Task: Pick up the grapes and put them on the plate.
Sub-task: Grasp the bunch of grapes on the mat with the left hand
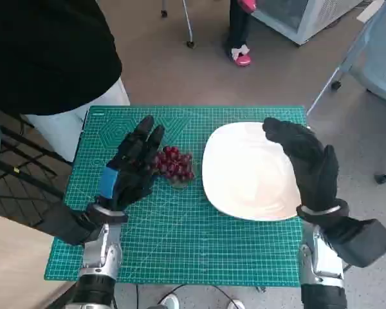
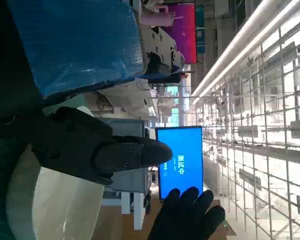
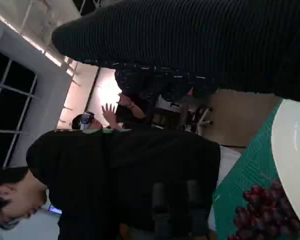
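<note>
Reaching with our left hand [image 1: 130,168], fingers spread and holding nothing, we kept the grapes [image 1: 174,163] just off its fingertips on the surface [image 1: 180,238], ready to grasp. Our right hand [image 1: 305,161] hovered open over the plate [image 1: 244,187].

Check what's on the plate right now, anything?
The plate shows bare white; the grapes lie beside it on the green mat. The right hand covers its right edge, hiding that strip.
</note>
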